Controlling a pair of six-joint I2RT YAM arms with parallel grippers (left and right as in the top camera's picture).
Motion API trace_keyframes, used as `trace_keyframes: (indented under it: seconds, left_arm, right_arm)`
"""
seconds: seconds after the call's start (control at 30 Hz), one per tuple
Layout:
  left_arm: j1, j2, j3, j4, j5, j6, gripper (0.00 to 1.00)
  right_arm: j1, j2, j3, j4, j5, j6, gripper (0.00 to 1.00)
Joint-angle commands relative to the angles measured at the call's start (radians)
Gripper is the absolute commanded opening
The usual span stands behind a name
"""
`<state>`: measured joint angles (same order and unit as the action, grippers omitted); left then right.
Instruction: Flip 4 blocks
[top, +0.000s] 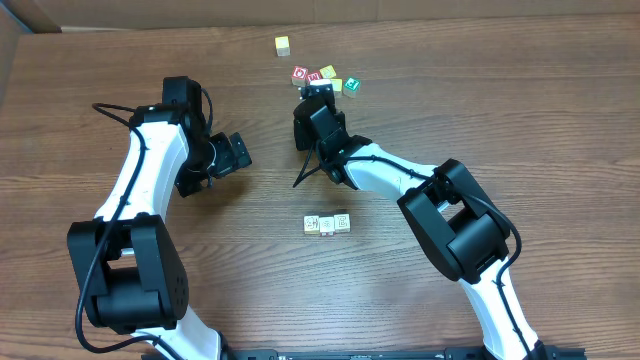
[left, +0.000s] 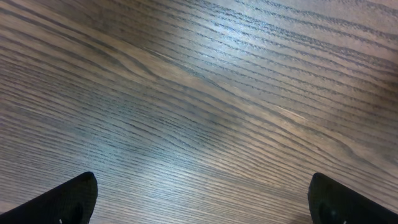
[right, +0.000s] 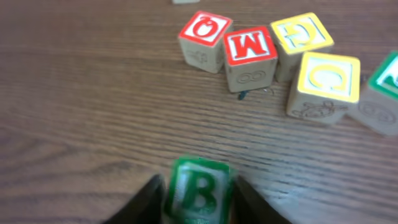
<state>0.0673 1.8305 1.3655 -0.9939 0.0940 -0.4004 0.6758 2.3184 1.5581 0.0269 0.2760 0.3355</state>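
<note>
A block with a green "B" face (right: 199, 186) sits between the fingers of my right gripper (right: 198, 208), which is shut on it just above or on the table. In the overhead view my right gripper (top: 318, 98) is at the near edge of the far cluster of cubes, and it hides the "B" block there. Three pale cream blocks (top: 327, 223) lie in a tight row at the middle of the table. My left gripper (top: 236, 152) hangs open to the left over bare wood, its fingertips (left: 68, 199) wide apart with nothing between them.
Just beyond the right gripper stand a red "O" cube (right: 204, 38), a red "W" cube (right: 250, 55), two yellow cubes (right: 303, 38) (right: 324, 84) and a green-faced cube (right: 385, 87). A lone yellow cube (top: 283, 44) sits farther back.
</note>
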Motion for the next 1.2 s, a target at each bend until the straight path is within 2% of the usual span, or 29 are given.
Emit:
trace_keyframes:
  seconds: [0.0, 0.2, 0.33, 0.47, 0.63, 0.77, 0.83, 0.9, 0.97, 1.0, 1.07, 1.17]
  left_arm:
    - [-0.002, -0.024, 0.011, 0.004, 0.003, 0.011, 1.00]
    - [-0.002, -0.024, 0.011, 0.004, 0.003, 0.011, 1.00]
    - [-0.002, -0.024, 0.011, 0.004, 0.003, 0.011, 1.00]
    - [-0.002, -0.024, 0.011, 0.004, 0.003, 0.011, 1.00]
    - [-0.002, -0.024, 0.011, 0.004, 0.003, 0.011, 1.00]
    - [-0.002, -0.024, 0.011, 0.004, 0.003, 0.011, 1.00]
    - [-0.002, -0.024, 0.011, 0.004, 0.003, 0.011, 1.00]
    - [-0.002, -0.024, 0.011, 0.004, 0.003, 0.011, 1.00]
    - [-0.002, -0.024, 0.011, 0.004, 0.003, 0.011, 1.00]
    - [-0.002, -0.024, 0.011, 0.004, 0.003, 0.011, 1.00]
    - [-0.002, -0.024, 0.011, 0.004, 0.003, 0.011, 1.00]
    - [-0.002, -0.024, 0.011, 0.004, 0.003, 0.011, 1.00]
  right_arm:
    - [-0.002, -0.015, 0.014, 0.004, -0.008, 0.004, 0.25]
    - [-0.002, -0.153, 0.014, -0.074, -0.008, 0.004, 0.25]
    - [0.004, -0.291, 0.014, -0.215, -0.009, 0.005, 0.22]
    - [0.006, -0.455, 0.014, -0.457, -0.046, 0.034, 0.17]
    - [0.002, -0.636, 0.014, -0.794, -0.079, 0.191, 0.15]
    - [0.002, -0.686, 0.014, -1.013, -0.140, 0.264, 0.14]
    - [0.002, -0.685, 0.013, -1.078, -0.148, 0.268, 0.22]
    - [0.002, -0.678, 0.000, -1.096, -0.163, 0.268, 0.41]
    - [0.002, -0.670, -0.015, -1.067, -0.174, 0.268, 0.53]
    - [0.002, -0.665, -0.025, -1.041, -0.174, 0.268, 0.66]
    - [0.002, -0.653, -0.042, -0.980, -0.173, 0.267, 0.79]
    - [0.002, -0.624, -0.066, -0.870, -0.172, 0.264, 0.84]
